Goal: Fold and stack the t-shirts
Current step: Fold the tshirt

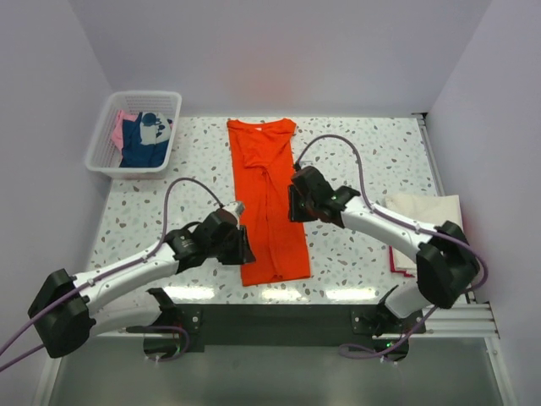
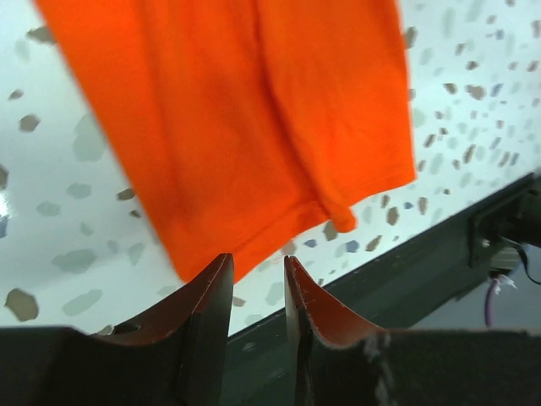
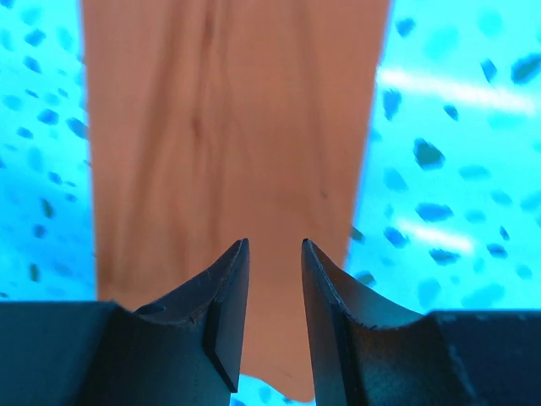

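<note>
Seen from above, a speckled white surface (image 1: 372, 152) carries an orange t-shirt (image 1: 266, 178) at its middle. The shirt is folded lengthwise into a long narrow strip, with the collar at the far end and the hem toward the arms. At the far left corner stands a white mesh basket (image 1: 100, 150). Inside it a navy blue shirt (image 1: 139, 145) and a pink shirt (image 1: 121, 128) lie bunched together. At the right edge of the surface lies a folded cream-white shirt (image 1: 427, 211), with a sliver of red cloth (image 1: 395, 260) showing under its near left side. The left tool (image 1: 243, 241) is at the strip's left edge near the hem. The right tool (image 1: 293, 201) is at its right edge, about midway along.

In the left wrist view, the left tool (image 2: 256, 262) has its fingers narrowly apart with nothing between them. The hem corner of the orange t-shirt (image 2: 254, 110) lies flat on the surface (image 2: 68, 211) just beyond the tips.

The right wrist view is tinted blue. The right tool (image 3: 275, 245) is narrowly parted and empty, directly over the strip of the t-shirt (image 3: 228, 127) — which looks tan here. Speckled surface (image 3: 456, 169) shows on both sides.
</note>
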`<state>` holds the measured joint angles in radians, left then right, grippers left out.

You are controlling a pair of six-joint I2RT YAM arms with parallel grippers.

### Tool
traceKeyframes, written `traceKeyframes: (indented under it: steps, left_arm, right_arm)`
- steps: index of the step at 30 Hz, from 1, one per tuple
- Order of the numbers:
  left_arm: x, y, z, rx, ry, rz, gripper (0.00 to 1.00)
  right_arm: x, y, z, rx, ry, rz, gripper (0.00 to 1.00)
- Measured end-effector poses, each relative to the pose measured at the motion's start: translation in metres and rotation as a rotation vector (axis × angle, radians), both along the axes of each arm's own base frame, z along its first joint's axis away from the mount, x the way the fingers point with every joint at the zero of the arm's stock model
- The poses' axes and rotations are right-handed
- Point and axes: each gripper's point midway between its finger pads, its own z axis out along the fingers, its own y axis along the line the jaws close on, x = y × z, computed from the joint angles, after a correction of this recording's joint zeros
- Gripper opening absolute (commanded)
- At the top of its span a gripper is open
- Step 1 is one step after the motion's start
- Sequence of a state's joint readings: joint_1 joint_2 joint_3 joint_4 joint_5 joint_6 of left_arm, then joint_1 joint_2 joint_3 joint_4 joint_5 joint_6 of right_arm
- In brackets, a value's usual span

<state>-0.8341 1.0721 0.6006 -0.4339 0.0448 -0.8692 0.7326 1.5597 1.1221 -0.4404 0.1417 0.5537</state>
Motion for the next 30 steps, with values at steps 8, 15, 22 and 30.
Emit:
traceKeyframes:
  steps: [8, 15, 22, 30]
  left_arm:
    - [0.002, -0.036, 0.002, -0.094, 0.023, -0.107, 0.41]
    - [0.002, -0.058, -0.007, -0.14, 0.045, -0.159, 0.43]
    - [-0.004, -0.068, -0.023, -0.126, 0.07, -0.192, 0.43]
    - [-0.008, -0.074, -0.032, -0.118, 0.08, -0.212, 0.41]
  right_arm:
    - [-0.071, -0.043, -0.042, -0.097, 0.065, -0.029, 0.3]
    - [-0.1, -0.044, -0.05, -0.13, 0.065, -0.018, 0.29]
    - [-0.118, -0.03, -0.054, -0.137, 0.061, 0.011, 0.29]
    - [-0.131, -0.027, -0.071, -0.175, 0.094, 0.022, 0.28]
